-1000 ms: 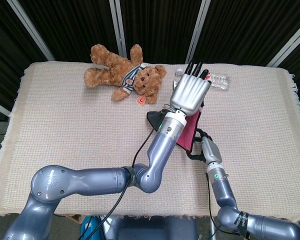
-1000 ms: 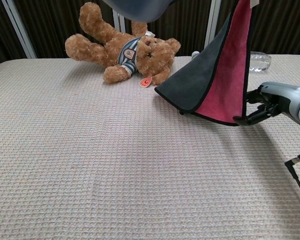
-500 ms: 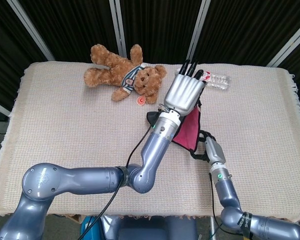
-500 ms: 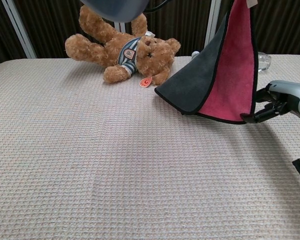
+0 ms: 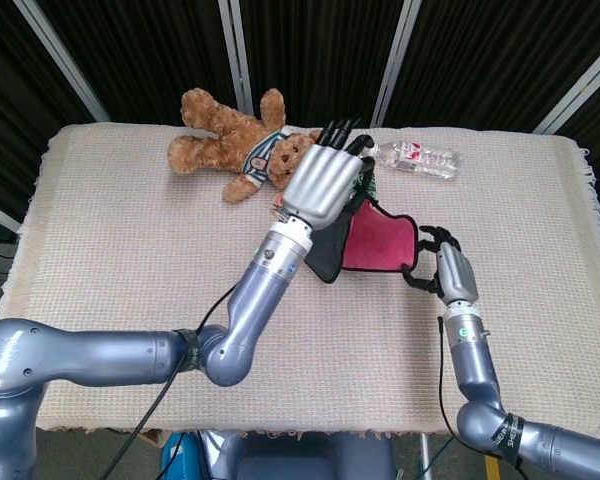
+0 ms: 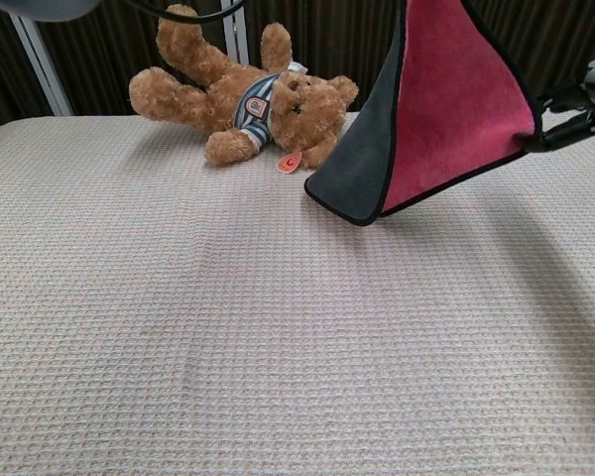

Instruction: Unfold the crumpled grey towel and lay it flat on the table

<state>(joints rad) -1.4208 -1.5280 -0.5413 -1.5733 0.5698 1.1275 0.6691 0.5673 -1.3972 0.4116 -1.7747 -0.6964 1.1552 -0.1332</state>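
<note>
Both hands, left [image 5: 325, 185] and right [image 5: 448, 272], gripping the towel [image 5: 372, 242], now higher and spread wider than before.

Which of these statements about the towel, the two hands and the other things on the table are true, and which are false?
1. The towel lies flat on the table. False: it hangs in the air, held up between both hands.
2. The right hand holds one corner of the towel. True.
3. The towel is grey on one side and pink on the other. True.
4. The teddy bear sits upright. False: it lies on its side near the far edge of the table.
5. A plastic bottle lies on the table beyond the towel. True.
6. The left hand rests on the teddy bear. False: it grips the towel's upper end.
</note>
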